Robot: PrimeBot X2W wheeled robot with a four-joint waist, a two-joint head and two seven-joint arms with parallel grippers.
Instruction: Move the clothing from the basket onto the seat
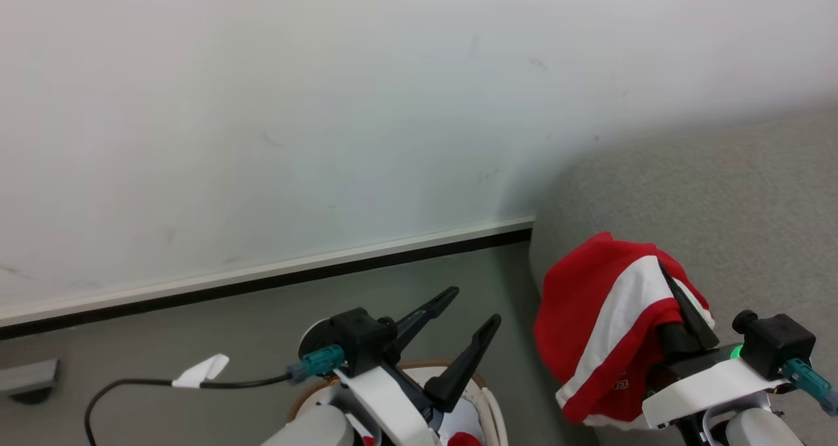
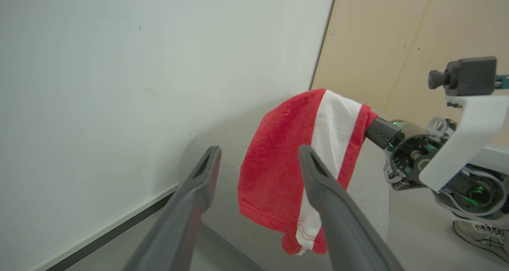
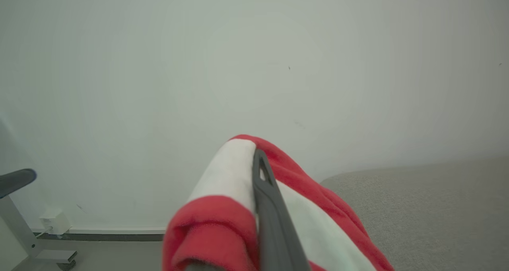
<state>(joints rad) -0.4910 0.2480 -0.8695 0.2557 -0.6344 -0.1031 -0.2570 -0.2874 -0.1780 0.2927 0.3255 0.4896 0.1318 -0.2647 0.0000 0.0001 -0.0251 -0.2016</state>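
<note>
Head view: the left gripper [image 1: 473, 305] hangs with jaws spread wide over the basket [image 1: 490, 403] at the bottom edge. Bare floor [image 1: 262, 328] runs from it to the wall [image 1: 327, 105]. The right gripper [image 1: 675, 292] pinches the clothing [image 1: 599, 315] just beside the left edge of the seat [image 1: 720, 190].

Left wrist view: the clothing hangs at the seat's rounded end; I cannot tell whether they touch. A shoe [image 2: 481, 233] stands on the floor beyond.

Right wrist view: one finger [image 3: 270, 211] lies across the cloth, with the seat's edge to its right.

The grey floor [image 1: 229, 328] bears the basket [image 1: 492, 410] beside the sofa [image 1: 720, 190].
</note>
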